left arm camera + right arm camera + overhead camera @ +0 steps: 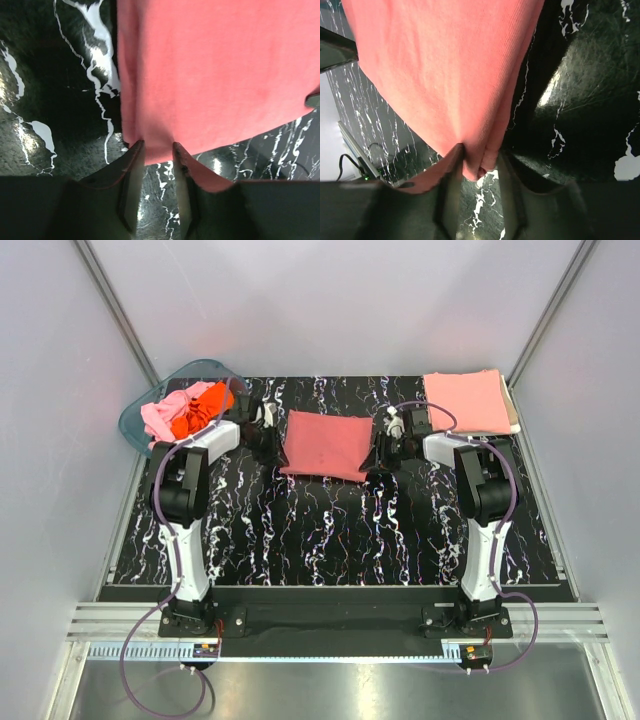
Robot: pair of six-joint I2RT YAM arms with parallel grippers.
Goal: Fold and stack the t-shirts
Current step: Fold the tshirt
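Note:
A brick-red t-shirt (325,445) lies folded into a rectangle in the middle of the far half of the table. My left gripper (268,436) is at its left edge and my right gripper (381,453) at its right edge. In the left wrist view the left gripper (155,145) has a corner of the red shirt (215,70) between its fingertips. In the right wrist view the right gripper (481,149) is open around a corner of the shirt (445,70), and the cloth draws to a point there. A salmon-pink t-shirt (467,402) lies folded at the back right.
A translucent teal tub (133,421) stands at the back left, holding crumpled pink (160,418) and bright orange (197,408) shirts. The black marbled mat (330,530) covers the table. Grey walls close in on both sides and the back.

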